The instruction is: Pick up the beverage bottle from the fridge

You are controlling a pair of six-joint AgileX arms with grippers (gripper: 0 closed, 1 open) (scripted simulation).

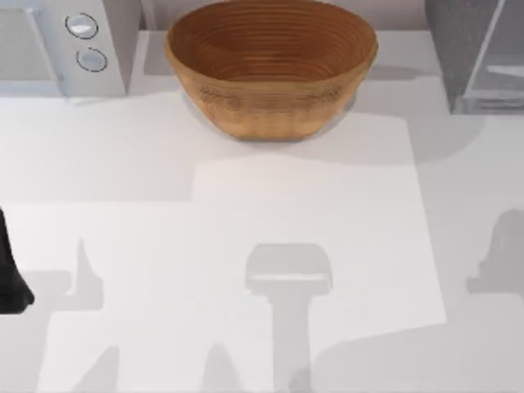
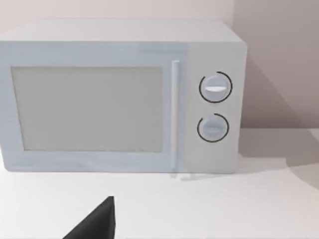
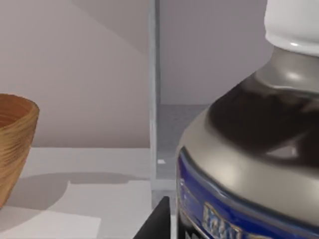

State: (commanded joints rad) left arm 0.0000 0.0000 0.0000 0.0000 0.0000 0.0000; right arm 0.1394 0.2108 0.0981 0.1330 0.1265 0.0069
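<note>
Bottle close before right wrist camera, fridge behind; grip state unclear, pickup seemingly underway; left arm parked at table's left edge

Left arm matte black; tool fingers black, wedge-shaped.

A white worktop carries three things along its far edge. A white appliance with two round knobs stands at the far left corner, a big woven brown bowl sits in the middle, and the dark grey speckled fridge with its pale framed door stands at the far right corner.
</note>
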